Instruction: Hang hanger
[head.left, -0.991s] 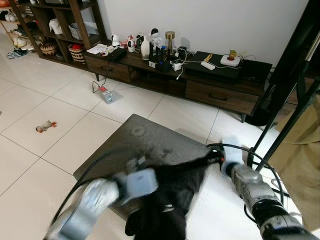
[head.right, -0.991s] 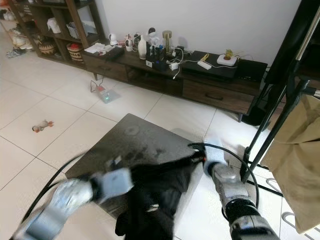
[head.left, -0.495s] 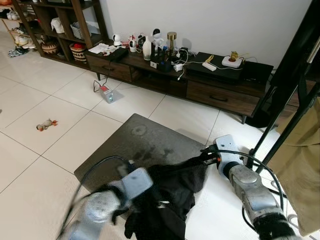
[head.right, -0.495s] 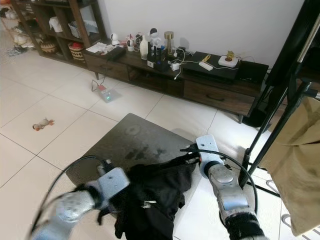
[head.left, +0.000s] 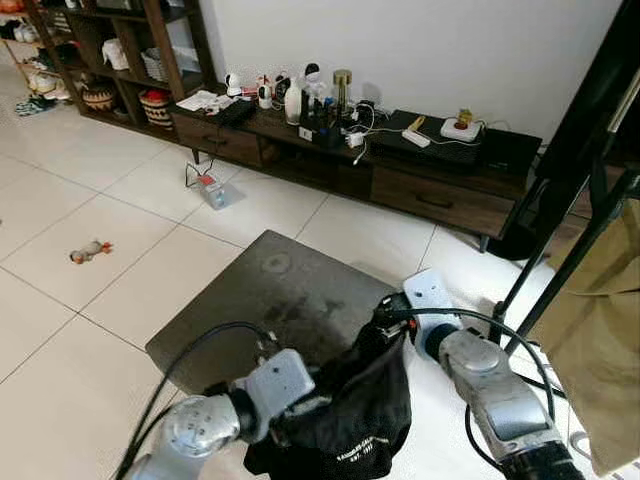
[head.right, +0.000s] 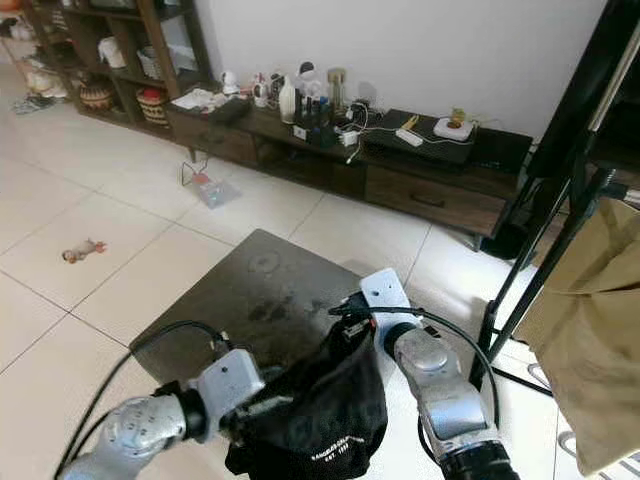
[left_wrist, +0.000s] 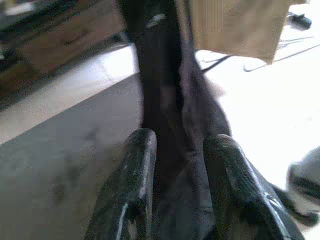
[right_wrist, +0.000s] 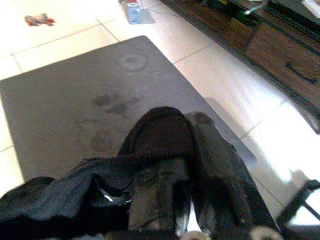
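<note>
A black garment (head.left: 350, 420) hangs bunched between my two grippers above the near edge of a grey mat (head.left: 270, 290). My left gripper (head.left: 290, 425) is open around its lower left part; in the left wrist view the black cloth (left_wrist: 172, 115) runs between the two fingers (left_wrist: 132, 185). My right gripper (head.left: 385, 318) is shut on the garment's upper edge, and the right wrist view has the cloth (right_wrist: 65, 195) gathered under its fingers (right_wrist: 215, 170). I cannot make out a hanger inside the cloth.
A black clothes rack (head.left: 560, 230) stands at the right with a tan garment (head.left: 600, 330) hanging on it. A low dark TV console (head.left: 400, 170) with clutter runs along the far wall. A small toy (head.left: 85, 253) lies on the white tiles at the left.
My right gripper has moved left and nearer to the left one. The garment, stretched out a second ago, now hangs bunched between them. The left arm is still moving.
</note>
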